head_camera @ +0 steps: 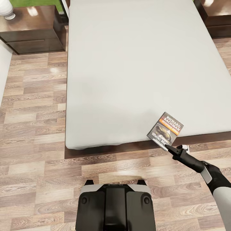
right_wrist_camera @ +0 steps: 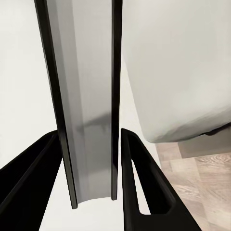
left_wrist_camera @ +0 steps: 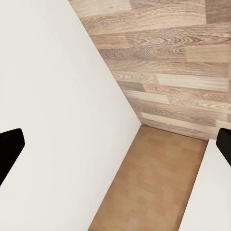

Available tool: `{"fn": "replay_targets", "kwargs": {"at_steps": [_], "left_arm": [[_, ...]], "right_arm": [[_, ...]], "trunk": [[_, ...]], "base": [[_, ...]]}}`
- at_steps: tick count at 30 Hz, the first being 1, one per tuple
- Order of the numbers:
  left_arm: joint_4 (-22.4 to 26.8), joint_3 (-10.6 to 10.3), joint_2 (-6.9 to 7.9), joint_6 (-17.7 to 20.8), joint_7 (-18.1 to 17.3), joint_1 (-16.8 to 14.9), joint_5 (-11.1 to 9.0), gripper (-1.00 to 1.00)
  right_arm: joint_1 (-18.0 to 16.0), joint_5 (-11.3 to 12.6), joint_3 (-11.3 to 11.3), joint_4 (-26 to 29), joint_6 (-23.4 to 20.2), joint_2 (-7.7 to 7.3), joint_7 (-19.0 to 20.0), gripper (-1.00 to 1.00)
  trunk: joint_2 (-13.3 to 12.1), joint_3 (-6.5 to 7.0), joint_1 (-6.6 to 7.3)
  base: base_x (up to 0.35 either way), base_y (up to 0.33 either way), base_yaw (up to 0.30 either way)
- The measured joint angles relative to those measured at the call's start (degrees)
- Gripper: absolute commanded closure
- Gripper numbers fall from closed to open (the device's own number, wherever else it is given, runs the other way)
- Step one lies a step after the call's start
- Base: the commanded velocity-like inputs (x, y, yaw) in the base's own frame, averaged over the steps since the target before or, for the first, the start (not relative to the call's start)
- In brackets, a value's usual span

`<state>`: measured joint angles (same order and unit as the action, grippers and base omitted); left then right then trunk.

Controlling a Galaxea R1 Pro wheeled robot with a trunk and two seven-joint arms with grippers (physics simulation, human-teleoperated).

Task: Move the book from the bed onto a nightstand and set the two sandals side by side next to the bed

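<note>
The robot's black and grey base [head_camera: 115, 205] sat closest, at 6 o'clock in the head view, on the pale wood-plank floor [head_camera: 35, 128]. At 4 o'clock its right gripper [head_camera: 169, 148] reached up from a black arm. Its jaws were closed on the lower corner of the small thick hardcover book with a dark cover and an orange band [head_camera: 165, 129]. The book was tipped up at the near edge, right of the middle, of the big pale-grey mattress of the bed [head_camera: 128, 64]. I could not tell if it was touching the mattress or lifted just off it.

In the right wrist view the book's edge [right_wrist_camera: 86, 106] stood thick between the two black jaws.

The book looked thick and stiff. A corner grip could let it swing or slip, so a hold nearer the spine would likely be safer.

Its long side ran from 7 o'clock up to 1 o'clock, with the title end toward 1 o'clock.

The left gripper [left_wrist_camera: 115, 144] had its jaws wide apart and held nothing.

One low dark-brown wooden nightstand [head_camera: 32, 30] stood at 11 o'clock, with a white vase [head_camera: 6, 9] on top. The other dark-brown nightstand [head_camera: 216, 16] stood at 1 o'clock.
</note>
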<state>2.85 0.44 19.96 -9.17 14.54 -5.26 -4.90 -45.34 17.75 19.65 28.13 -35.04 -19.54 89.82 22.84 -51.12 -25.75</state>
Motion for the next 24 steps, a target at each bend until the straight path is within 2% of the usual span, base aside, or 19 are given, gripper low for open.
{"fn": "replay_targets", "kwargs": {"at_steps": [13,24], "left_arm": [[0.00,0.01,-0.05,-0.10,0.01,0.02,-0.03,-1.00],[0.00,0.07,-0.01,-0.13,0.01,0.01,-0.03,-1.00]], "right_arm": [[0.00,0.00,-0.01,0.18,-0.19,0.12,0.00,1.00],[0.00,-0.07,0.01,0.84,-0.05,1.18,0.00,1.00]], "trunk": [[0.00,0.00,0.00],[0.00,0.00,0.00]], "base": [[0.000,0.000,0.000],[0.000,0.000,0.000]]}}
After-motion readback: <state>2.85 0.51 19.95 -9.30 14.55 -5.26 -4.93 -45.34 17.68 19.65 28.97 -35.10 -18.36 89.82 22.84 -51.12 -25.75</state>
